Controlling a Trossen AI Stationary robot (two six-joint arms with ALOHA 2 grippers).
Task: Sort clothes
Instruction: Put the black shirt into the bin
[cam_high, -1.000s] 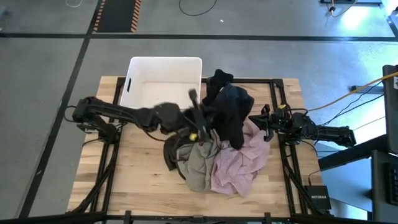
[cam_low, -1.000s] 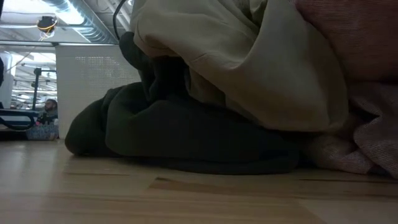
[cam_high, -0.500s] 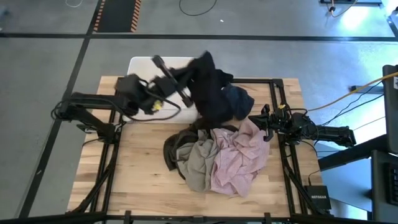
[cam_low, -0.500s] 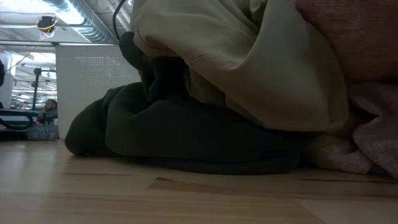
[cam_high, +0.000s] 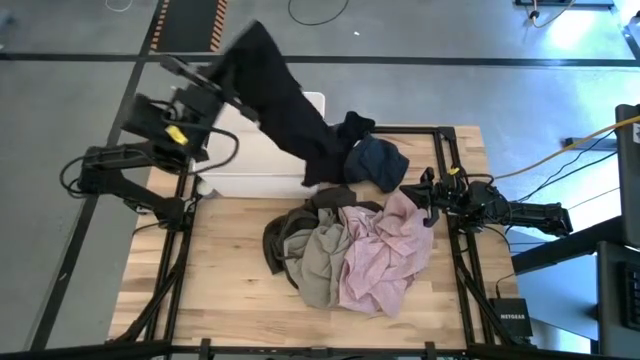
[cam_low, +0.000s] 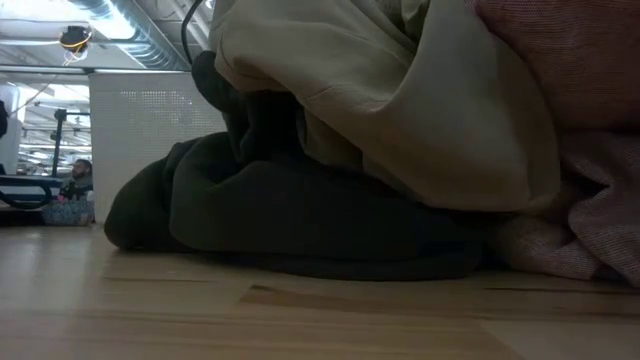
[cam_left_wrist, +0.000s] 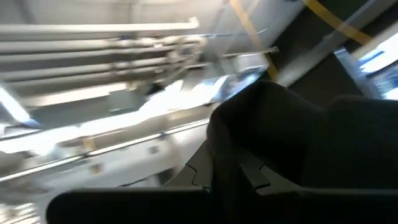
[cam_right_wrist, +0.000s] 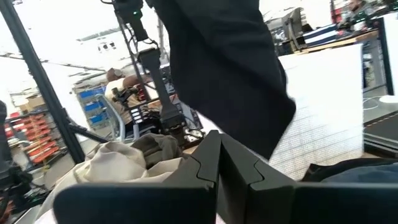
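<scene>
Left gripper (cam_high: 232, 42) is raised beyond the table's far-left corner, clamped on one black garment (cam_high: 285, 105), which hangs stretched across the single white tub (cam_high: 232, 170) with its lower end by the navy garment (cam_high: 378, 160); right gripper (cam_high: 428, 198) waits at the right table edge, fingers pressed together with nothing between them. Five garments lie on the table (cam_high: 215, 275): navy and a small black one at the far side, pale pink (cam_high: 385, 250), beige-grey (cam_high: 320, 260) and dark olive-grey (cam_high: 282, 238) heaped mid-table, perhaps overlapping more than shows; bare wood lies left and near of the heap.
</scene>
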